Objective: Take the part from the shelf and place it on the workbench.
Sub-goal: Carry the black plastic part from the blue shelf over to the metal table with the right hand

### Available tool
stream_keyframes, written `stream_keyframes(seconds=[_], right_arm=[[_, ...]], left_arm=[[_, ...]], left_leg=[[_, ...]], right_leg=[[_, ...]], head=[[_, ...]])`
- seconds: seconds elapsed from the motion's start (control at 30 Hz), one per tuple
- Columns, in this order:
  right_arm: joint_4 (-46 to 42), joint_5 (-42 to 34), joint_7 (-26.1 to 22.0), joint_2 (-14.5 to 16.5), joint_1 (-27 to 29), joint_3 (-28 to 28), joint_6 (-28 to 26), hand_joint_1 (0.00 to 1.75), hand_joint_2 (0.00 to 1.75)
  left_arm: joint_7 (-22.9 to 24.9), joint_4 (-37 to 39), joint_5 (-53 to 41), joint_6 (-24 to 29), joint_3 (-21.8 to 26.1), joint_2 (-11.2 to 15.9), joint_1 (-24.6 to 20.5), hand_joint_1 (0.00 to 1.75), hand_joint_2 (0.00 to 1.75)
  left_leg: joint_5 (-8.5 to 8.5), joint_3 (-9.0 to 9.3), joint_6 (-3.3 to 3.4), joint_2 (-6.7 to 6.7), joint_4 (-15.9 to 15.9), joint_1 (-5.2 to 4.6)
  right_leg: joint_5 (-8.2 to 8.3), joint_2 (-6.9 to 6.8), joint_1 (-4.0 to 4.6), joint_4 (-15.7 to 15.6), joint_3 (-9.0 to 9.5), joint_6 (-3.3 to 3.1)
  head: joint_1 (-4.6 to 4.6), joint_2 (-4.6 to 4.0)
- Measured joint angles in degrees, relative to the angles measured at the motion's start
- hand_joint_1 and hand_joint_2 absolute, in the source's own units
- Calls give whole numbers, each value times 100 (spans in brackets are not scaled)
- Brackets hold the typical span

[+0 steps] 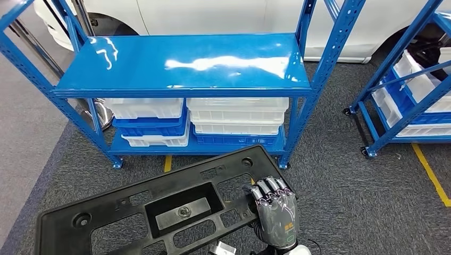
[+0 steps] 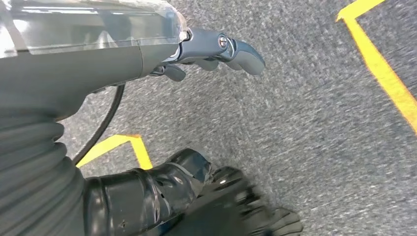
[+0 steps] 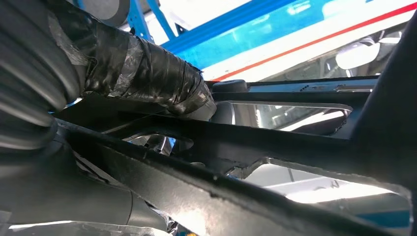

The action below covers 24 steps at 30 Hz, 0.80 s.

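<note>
One hand carrying: right hand (image 1: 276, 210) grips the black part (image 1: 159, 207) at its right end, fingers curled over the rim; the part is held low in front of the robot, off the shelf.
Left hand (image 2: 216, 49): hangs over grey carpet, fingers loosely apart, holding nothing.
Risk: long part held at one end only — likely to sag or twist out of the grip.
Edges: shelf (image 1: 183, 64) uprights stand just ahead; the far edge could clip them when turning.
Room: open carpet on both sides — second rack (image 1: 409, 101) at far right.
</note>
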Motion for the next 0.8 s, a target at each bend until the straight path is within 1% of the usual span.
stream_keyframes(seconds=[0.03, 0.07, 0.1, 0.13, 0.17, 0.2, 0.23, 0.27, 0.3, 0.33, 0.37, 0.4, 0.43, 0.47, 0.5, 0.53, 0.57, 0.63, 0.67, 0.7, 0.73, 0.77, 0.8], right_arm=[[-1, 13, -3, 1, -2, -3, 0, 175, 175], [-1, 28, -5, 2, 0, -9, 0, 175, 175], [-1, 40, -5, 2, 2, -18, 0, 175, 175], [-1, 42, -4, 3, 6, -28, 0, 175, 175], [0, 33, -1, 3, 12, -37, 0, 175, 175], [1, 12, 5, 3, 18, -44, 0, 175, 175], [1, -20, 12, 3, 24, -50, 0, 175, 175], [2, -68, 18, 3, 32, -56, 0, 175, 175], [4, -124, 22, 3, 42, -63, 0, 175, 175], [6, -189, 15, 3, 52, -70, 0, 175, 175], [8, -261, -1, 3, 63, -77, 0, 175, 175], [8, -325, -25, 3, 73, -83, 0, 175, 175], [7, -391, -57, 3, 80, -88, 0, 175, 175], [3, -461, -93, 3, 87, -93, 0, 175, 175], [0, -524, -131, 3, 95, -96, 0, 175, 175], [-3, -581, -166, 3, 101, -98, 0, 175, 175], [-9, -645, -200, 3, 113, -99, 0, 175, 175], [-25, -760, -248, 3, 153, -108, 0, 175, 175], [-35, -820, -267, 3, 177, -115, 0, 175, 175], [-43, -861, -280, 5, 200, -126, 0, 175, 175], [-48, -894, -290, 7, 220, -138, 0, 175, 175], [-52, -917, -297, 9, 239, -152, 0, 175, 175], [-55, -932, -301, 11, 259, -167, 0, 175, 175]], left_arm=[[-2, 0, -1, 1, 0, 0, -5, 0, 175], [-3, 0, -1, 1, 0, 0, -4, 0, 175], [-3, 0, 1, 1, 0, -1, -4, 0, 175], [-3, 0, 2, 1, 0, -1, -3, 0, 175], [-4, 0, 3, 1, 1, -1, -2, 0, 175], [-4, 0, 4, 1, 1, -2, -3, 0, 175], [-5, 0, 4, 1, 2, -2, -3, 0, 175], [-8, 0, 6, 1, 2, -2, -2, 0, 175], [-11, 0, 7, 1, 2, -2, -1, 0, 175], [-17, 0, 9, 2, 2, -2, 0, 0, 175], [-26, 0, 10, 2, 2, -2, 1, 0, 175], [-33, 0, 11, 3, 2, -2, 2, 0, 175], [-40, 0, 13, 3, 2, -3, 3, 0, 175], [-48, 0, 15, 3, 3, -5, 4, 0, 175], [-54, 0, 17, 4, 4, -8, 4, 0, 175], [-61, 0, 20, 4, 5, -10, 5, 0, 175], [-67, 0, 25, 5, 8, -11, 3, 0, 175], [-74, 0, 35, 5, 15, -11, 2, 0, 175], [-78, 0, 40, 5, 21, -10, 5, 0, 175], [-81, 0, 43, 5, 25, -10, 11, 0, 175], [-85, 0, 45, 5, 28, -9, 18, 0, 175], [-88, 0, 47, 5, 30, -10, 23, 0, 175], [-90, 0, 48, 5, 31, -10, 26, 0, 175]], left_leg=[[-27, 49, 34, -7, -124, -18], [15, 19, 72, -7, -141, -22], [75, -15, 116, 9, -169, -16], [142, -61, 167, 25, -187, -10], [215, -120, 218, 43, -207, -4], [280, -192, 257, 59, -209, -4], [338, -275, 286, 62, -199, -19], [392, -358, 298, 66, -184, -33], [442, -447, 299, 70, -165, -46], [486, -540, 295, 72, -140, -56], [522, -632, 285, 73, -107, -61], [553, -714, 271, 73, -65, -63], [574, -787, 254, 72, -19, -70], [594, -840, 232, 71, 26, -76], [613, -875, 206, 72, 62, -81], [629, -899, 183, 73, 85, -86], [654, -914, 159, 75, 92, -82], [679, -947, 112, 73, 105, -75], [626, -980, 78, 63, 162, -69], [499, -1040, 42, 53, 310, -59], [306, -1140, 6, 41, 570, -41], [82, -1270, -30, 36, 928, -23], [-101, -1402, -58, 36, 1304, -1]], right_leg=[[56, -2, -1, -26, 2, 36], [113, -3, -4, -58, 6, 75], [114, 2, -8, -58, -4, 105], [7, 7, -7, 9, -39, 127], [-206, 12, -7, 176, -99, 141], [-508, 16, -10, 460, -183, 144], [-802, 15, -9, 814, -275, 148], [-988, 15, -11, 1164, -343, 154], [-1029, 15, -8, 1420, -361, 158], [-929, 15, -6, 1520, -308, 157], [-751, 15, -4, 1441, -166, 147], [-586, 14, 0, 1188, 63, 130], [-531, 13, 14, 834, 331, 108], [-570, 11, 28, 469, 582, 85], [-660, 10, 42, 181, 760, 66], [-752, 9, 56, 3, 852, 53], [-792, 10, 61, -73, 873, 41], [-772, 15, 40, -133, 860, 0], [-743, 19, 25, -157, 850, -28], [-707, 21, 7, -178, 839, -60], [-677, 20, 0, -187, 824, -82], [-655, 24, 0, -183, 797, -96], [-638, 25, 1, -174, 768, -101]], head=[[-2, 0], [-1, 0], [-3, 0], [0, 0], [5, 0], [8, 0], [10, 0], [12, 0], [11, 0], [10, 0], [10, 0], [10, 0], [11, 0], [9, 0], [9, 0], [10, 0], [7, 0], [8, 0], [5, 0], [4, 0], [2, 0], [0, 0], [-1, 0]])
